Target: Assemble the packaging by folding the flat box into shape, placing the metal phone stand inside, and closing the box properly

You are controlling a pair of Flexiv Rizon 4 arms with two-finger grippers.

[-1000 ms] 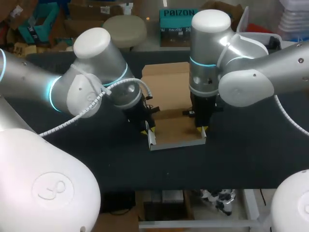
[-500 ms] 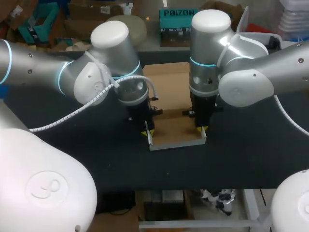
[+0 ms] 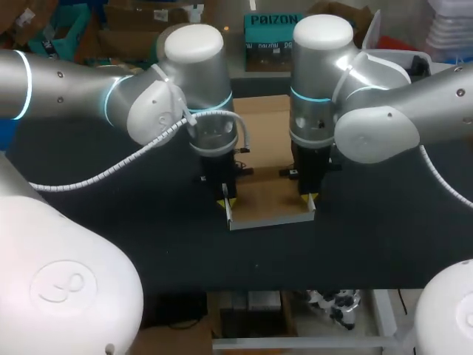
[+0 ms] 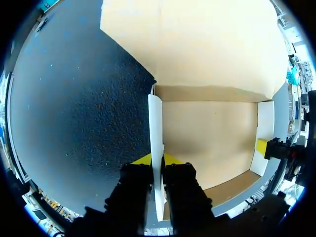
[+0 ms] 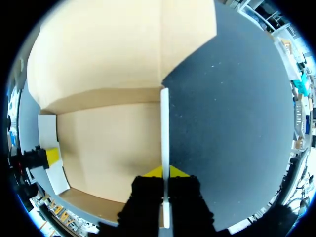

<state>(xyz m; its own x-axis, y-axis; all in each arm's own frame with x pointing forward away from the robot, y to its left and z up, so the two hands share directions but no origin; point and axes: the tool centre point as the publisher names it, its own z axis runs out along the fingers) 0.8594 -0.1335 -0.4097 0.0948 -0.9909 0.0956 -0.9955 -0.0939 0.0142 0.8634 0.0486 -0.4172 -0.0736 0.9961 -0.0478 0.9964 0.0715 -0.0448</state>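
A brown cardboard box (image 3: 270, 201) sits half folded at the table's middle, its white side walls upright and its lid panel (image 3: 255, 129) standing raised behind it. My left gripper (image 3: 228, 198) points straight down over the left side wall (image 4: 156, 128). In the left wrist view, this left gripper (image 4: 157, 159) has its yellow tips pressed against that wall from both sides. My right gripper (image 3: 307, 198) stands the same way, shut on the right side wall (image 5: 164, 128); the right wrist view shows it (image 5: 165, 172) pinching the wall. No phone stand is in view.
The black table top (image 3: 369, 237) stretches bare on both sides of the box and in front of it, as far as the front edge (image 3: 295, 290). Both arms' bulky elbows hang over the back half of the table.
My left arm's elbow has swung right toward the middle, bringing its wrist upright over the left wall, while its gripper stayed there. The right arm and the box have not moved.
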